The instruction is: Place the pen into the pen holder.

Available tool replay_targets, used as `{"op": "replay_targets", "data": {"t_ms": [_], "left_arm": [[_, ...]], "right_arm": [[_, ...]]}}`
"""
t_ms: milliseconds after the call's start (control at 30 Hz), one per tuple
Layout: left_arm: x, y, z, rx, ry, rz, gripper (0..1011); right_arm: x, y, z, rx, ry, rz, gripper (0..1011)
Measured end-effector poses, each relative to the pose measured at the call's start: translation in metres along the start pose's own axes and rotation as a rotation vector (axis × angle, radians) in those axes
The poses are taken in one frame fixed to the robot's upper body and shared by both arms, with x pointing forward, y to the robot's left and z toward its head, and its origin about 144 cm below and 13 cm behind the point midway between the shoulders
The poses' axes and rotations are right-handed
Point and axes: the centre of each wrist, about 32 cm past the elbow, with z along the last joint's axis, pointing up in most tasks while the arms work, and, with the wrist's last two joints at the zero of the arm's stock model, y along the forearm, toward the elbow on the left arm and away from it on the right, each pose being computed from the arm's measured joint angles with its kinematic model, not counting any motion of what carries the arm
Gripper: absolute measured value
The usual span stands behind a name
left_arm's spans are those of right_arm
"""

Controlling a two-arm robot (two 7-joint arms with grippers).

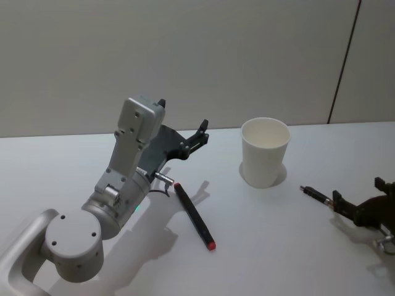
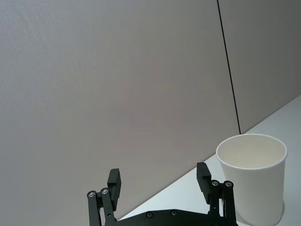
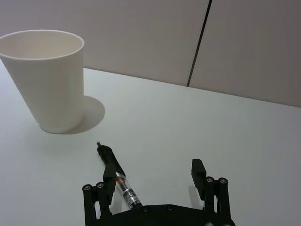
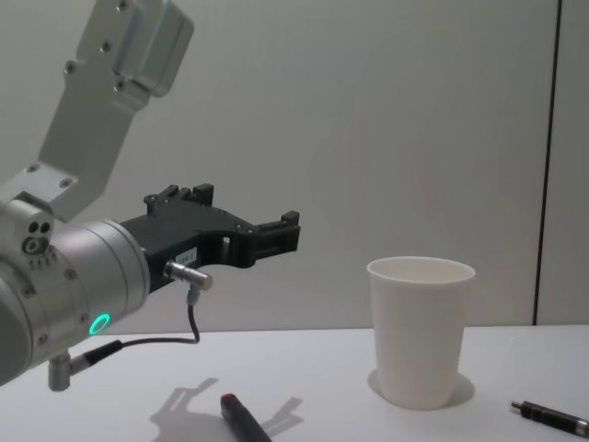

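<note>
light: bright, even | shadows: soft, short (on the table (image 1: 278, 259))

Red-tipped pen (image 4: 247, 417), cropped at chest view's bottom edge.

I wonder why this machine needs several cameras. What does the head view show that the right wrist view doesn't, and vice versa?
Head view alone: the black pen with red ends and the raised left gripper, fingers open. Right wrist view alone: the clear printed barrel of the thin dark pen, beside one finger of the open right gripper. Both: the white paper cup, that thin pen, the right gripper.
</note>
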Motion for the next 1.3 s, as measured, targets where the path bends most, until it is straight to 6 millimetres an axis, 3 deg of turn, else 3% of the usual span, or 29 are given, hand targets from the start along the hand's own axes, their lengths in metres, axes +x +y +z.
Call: {"op": "replay_targets", "data": {"t_ms": [1300], "left_arm": [[0.0,0.0,0.0,0.0,0.0,0.0,1001]], "right_arm": [[-0.008,0.019,-0.011,-0.064,-0.043,0.101,1001]]}}
